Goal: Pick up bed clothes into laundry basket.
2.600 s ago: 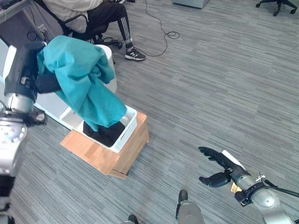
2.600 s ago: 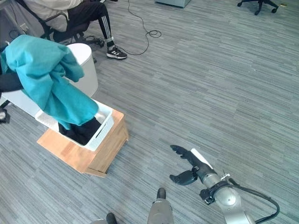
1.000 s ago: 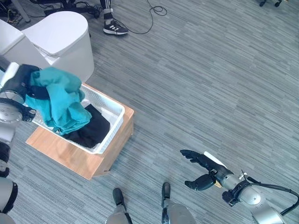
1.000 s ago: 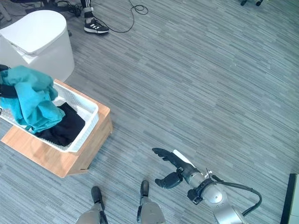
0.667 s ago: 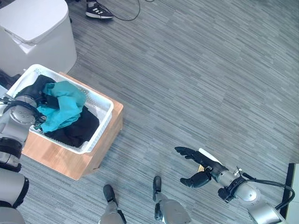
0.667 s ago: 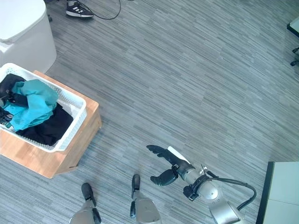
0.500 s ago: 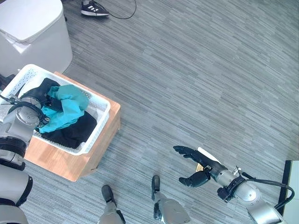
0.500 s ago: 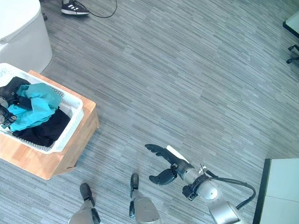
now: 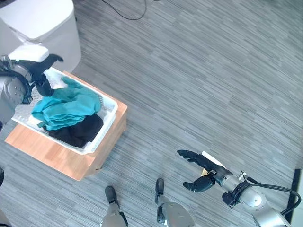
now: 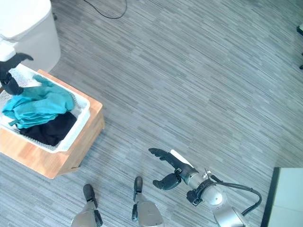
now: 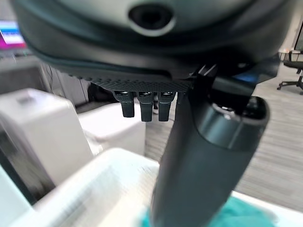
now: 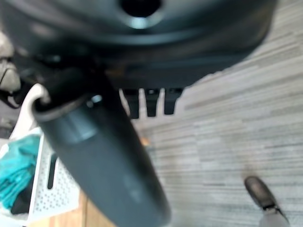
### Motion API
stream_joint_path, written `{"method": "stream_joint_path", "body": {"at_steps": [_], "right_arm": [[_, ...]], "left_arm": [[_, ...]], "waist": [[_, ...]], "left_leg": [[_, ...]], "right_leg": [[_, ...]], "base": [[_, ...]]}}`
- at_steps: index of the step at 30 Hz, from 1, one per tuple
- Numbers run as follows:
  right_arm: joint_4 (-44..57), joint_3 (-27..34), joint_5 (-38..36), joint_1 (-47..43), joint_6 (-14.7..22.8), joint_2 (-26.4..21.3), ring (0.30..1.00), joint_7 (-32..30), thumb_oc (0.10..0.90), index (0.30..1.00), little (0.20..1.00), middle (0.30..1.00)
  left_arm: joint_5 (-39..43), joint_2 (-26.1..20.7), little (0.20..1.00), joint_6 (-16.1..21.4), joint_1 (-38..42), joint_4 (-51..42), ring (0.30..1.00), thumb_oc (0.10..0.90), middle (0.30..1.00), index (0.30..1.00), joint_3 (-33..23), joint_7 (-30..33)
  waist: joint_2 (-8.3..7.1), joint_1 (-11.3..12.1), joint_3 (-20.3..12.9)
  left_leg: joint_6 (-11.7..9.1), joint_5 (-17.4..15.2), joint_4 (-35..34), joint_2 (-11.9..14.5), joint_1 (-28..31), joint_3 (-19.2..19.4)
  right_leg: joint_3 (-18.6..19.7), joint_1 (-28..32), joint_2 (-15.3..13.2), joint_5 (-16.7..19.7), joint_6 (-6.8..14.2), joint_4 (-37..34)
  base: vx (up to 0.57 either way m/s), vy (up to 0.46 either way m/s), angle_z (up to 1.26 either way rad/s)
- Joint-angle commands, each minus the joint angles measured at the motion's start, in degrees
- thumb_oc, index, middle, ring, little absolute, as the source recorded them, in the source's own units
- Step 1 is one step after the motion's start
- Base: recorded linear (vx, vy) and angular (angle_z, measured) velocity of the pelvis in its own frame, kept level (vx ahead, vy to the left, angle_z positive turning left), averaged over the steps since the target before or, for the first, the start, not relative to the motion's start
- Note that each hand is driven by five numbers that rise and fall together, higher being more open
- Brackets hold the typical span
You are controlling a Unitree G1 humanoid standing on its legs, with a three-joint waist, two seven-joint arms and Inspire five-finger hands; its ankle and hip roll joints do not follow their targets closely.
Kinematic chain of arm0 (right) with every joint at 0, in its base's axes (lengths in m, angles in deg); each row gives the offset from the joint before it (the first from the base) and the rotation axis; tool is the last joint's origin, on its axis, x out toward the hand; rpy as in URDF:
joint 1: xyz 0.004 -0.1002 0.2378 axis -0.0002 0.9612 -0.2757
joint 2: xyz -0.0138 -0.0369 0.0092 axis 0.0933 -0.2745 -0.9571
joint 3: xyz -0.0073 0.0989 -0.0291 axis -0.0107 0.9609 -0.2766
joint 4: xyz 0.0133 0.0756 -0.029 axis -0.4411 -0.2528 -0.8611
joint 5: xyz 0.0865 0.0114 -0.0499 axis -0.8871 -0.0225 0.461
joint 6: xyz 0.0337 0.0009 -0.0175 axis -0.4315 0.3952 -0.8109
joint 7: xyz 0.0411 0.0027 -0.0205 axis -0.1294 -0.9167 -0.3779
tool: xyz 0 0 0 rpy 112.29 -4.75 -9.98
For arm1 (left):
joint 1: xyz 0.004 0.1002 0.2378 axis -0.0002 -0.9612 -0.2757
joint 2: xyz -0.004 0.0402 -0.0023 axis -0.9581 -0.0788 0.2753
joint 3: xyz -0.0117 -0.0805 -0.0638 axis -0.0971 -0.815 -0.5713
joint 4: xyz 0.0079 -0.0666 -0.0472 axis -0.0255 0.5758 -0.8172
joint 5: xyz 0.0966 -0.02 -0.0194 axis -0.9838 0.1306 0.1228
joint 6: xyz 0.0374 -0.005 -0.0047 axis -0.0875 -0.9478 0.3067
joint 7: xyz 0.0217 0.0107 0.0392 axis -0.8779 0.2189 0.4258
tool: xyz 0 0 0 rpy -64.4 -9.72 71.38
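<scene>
A teal cloth lies crumpled in the white laundry basket, on top of a black garment. The basket rests on a low wooden box at the left. My left hand hovers open over the basket's far left corner, just above the teal cloth and holding nothing. In the left wrist view the basket rim and a bit of teal cloth show past its straight fingers. My right hand hangs open over the bare floor at the lower right, empty.
A large white rounded unit stands just behind the basket. Grey striped carpet stretches across the middle and right. A black cord trails on the floor at the top.
My left hand lowered the teal cloth into the basket, let go and lifted out, open. The cloth now lies spread in the basket. The camera has shifted; the right hand stays.
</scene>
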Motion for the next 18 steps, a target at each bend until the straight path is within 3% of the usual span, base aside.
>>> {"method": "stream_joint_path", "body": {"at_steps": [1,7,10,13,14,15,16,17,18], "right_arm": [[3.82,4.64,0.48,2.9,2.03,-1.56,0.9,1.28,0.8,0.9,0.9,0.9],[3.05,6.25,1.12,4.61,0.38,-0.29,0.9,2.97,0.8,0.9,0.9,0.9],[2.94,6.45,1.01,4.56,0.08,0.63,0.9,3.17,0.8,0.9,0.9,0.9],[2.99,5.7,-0.23,4.09,0.7,3.83,0.9,2.91,0.8,0.9,0.9,0.9],[2.73,5.98,-0.94,3.86,1.4,6.48,0.9,1.71,0.8,0.9,0.9,0.9],[2.69,6.29,-0.94,4.07,1.45,5.73,0.9,1.7,0.8,0.9,0.9,0.9],[3.2,6.71,-1.07,3.97,1.98,4.5,0.9,0.29,0.8,0.9,0.9,0.9],[3.25,6.36,-1.12,3.81,2.03,2.53,0.9,0.28,0.8,0.9,0.9,0.9],[4.51,5.49,-0.49,3.56,2.49,1.45,0.9,-0.08,0.8,0.9,0.9,0.9]], "left_arm": [[-1.19,-8.4,0.9,-1.76,12.21,-5.33,0.9,0.8,0.9,0.9,-1.8,3.84],[-0.71,-17.4,0.9,-3.57,13.84,-18.79,0.9,0.8,0.9,0.9,-6.05,7.53],[0.04,-19.39,0.9,-3.72,13.39,-22.85,0.9,0.8,0.9,0.9,-9.22,10.32],[1.47,-19.01,0.9,-1.85,7.37,-28.72,0.9,0.8,0.9,0.9,-17.23,16.62],[8.75,-12.65,0.9,3.26,-7.71,-31.18,0.9,0.8,0.9,0.9,-31.55,19.61],[8.43,-12.04,0.9,3.3,-11.57,-31.63,0.9,0.8,0.9,0.9,-35.42,19.57],[18.88,-3.19,0.9,8.2,-28.72,-33.93,0.9,0.8,0.9,0.9,-47.65,17.92],[18.64,-2.14,0.9,8.21,-35.99,-35.63,0.9,0.8,0.9,0.9,-54.87,17.52],[29.44,6.55,0.9,10.46,-47.09,-37.1,0.9,0.8,0.9,0.9,-57.89,12.36]], "waist": [[-0.5,2.9,-4.45],[-0.39,6.08,-5.57],[-0.72,7.2,-5.81],[-2.67,10.02,-5.74],[-2.77,12.72,-4.61],[-2.02,12.65,-4.66],[1.29,11.38,-3.6],[2.89,10.14,-3.91],[5.24,7.52,-4.25]], "left_leg": [[-0.15,-2.68,0.44,-1.22,-1.01,-2.49],[-0.12,-2.99,0.48,-1.75,-0.53,-3.98],[-0.03,-3.14,0.51,-2.03,-0.32,-4.51],[0.47,-3.35,0.62,-2.44,0.35,-5.96],[1.06,-3.2,0.81,-2.98,0.92,-8.37],[1.08,-3.18,0.8,-3.05,0.97,-8.35],[1.34,-3.09,1.33,-3.84,1.12,-11.92],[1.35,-2.69,1.32,-3.68,0.83,-11.92],[1.75,-1.77,2.77,-4.53,-0.39,-16.24]], "right_leg": [[0.05,1.02,-3.5,-0.95,7.04,0.91],[-1.27,2.44,-3.66,-1.62,6.84,0.87],[-1.76,3.0,-3.7,-1.93,6.77,1.13],[-2.94,3.84,-4.57,-3.98,6.5,5.63],[-2.2,2.93,-5.83,-6.6,6.41,13.14],[-2.15,2.81,-5.95,-6.81,6.43,13.51],[4.1,2.04,-4.77,-9.23,6.53,18.04],[4.13,1.69,-4.6,-8.87,6.42,18.12],[12.18,2.22,-1.71,-11.26,5.06,21.73]], "base": [[0.0,-0.028,0.08],[0.02,-0.025,0.09],[0.03,-0.016,0.17],[0.04,-0.004,0.16],[0.04,0.009,0.21],[0.07,-0.011,0.5],[0.01,-0.018,0.69],[-0.01,-0.042,1.06],[-0.03,-0.072,1.11]]}}
